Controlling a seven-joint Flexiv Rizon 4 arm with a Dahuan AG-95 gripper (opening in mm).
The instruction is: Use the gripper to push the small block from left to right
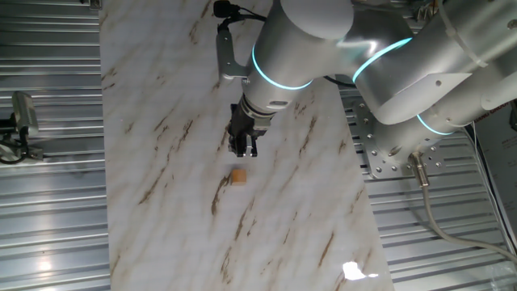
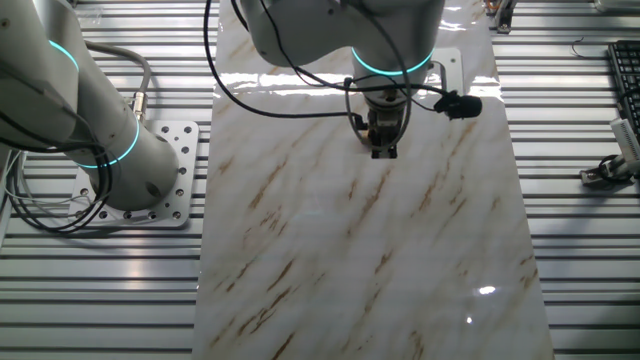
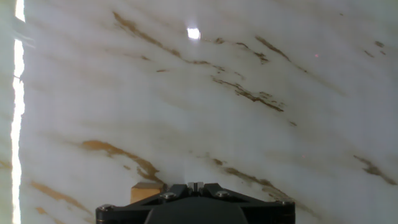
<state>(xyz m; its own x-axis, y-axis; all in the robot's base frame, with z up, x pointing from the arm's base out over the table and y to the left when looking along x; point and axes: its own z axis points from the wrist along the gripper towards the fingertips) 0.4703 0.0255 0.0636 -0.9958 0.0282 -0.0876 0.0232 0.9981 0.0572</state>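
The small block [image 1: 238, 175] is a tiny orange-tan cube on the marble surface [image 1: 178, 97]. My gripper [image 1: 245, 149] hangs just above and beyond it, a short gap away, with its fingers pressed together and nothing between them. In the hand view the block [image 3: 145, 191] sits at the bottom edge, just left of my gripper [image 3: 196, 185] and partly hidden by its dark body. In the other fixed view my gripper [image 2: 384, 152] is over the far part of the marble, and only a bit of the block shows there.
The marble slab [image 2: 360, 260] lies on a ribbed metal table [image 1: 48, 210]. The arm's base plate [image 2: 160, 190] is bolted beside the slab. A small black camera [image 2: 458, 104] sticks out by the wrist. A metal fixture [image 1: 23, 121] stands at the left.
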